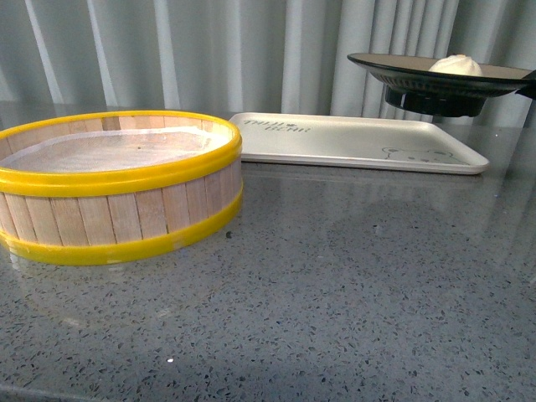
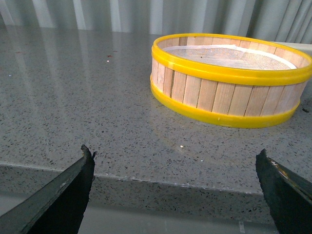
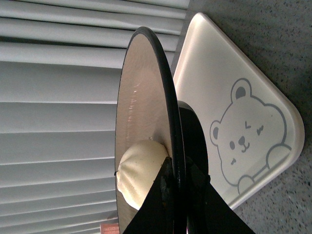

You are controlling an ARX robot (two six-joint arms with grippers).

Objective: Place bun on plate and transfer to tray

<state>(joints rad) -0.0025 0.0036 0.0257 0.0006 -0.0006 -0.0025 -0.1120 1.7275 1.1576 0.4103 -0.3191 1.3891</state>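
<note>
One bun [image 1: 456, 64] sits loose on the plate [image 1: 377, 63], right beside the right fingers [image 3: 161, 204], which pinch the black rim and hold it above the tray [image 1: 335, 138]. A one-sided grip could let the plate tilt, and the bun may roll off. Left fingers [image 2: 73, 187] gape wide, empty, over the bench [image 2: 73, 97].

Tray [image 1: 352, 142] flat on the surface [image 1: 335, 276], steamer basket [image 1: 117, 184] left of the tray and nearer the camera, plate [image 1: 402, 71] in the air above the tray's right end, bun [image 1: 456, 64] on the plate, right tool [image 3: 178, 173] clamped on its rim beside the bun
</note>
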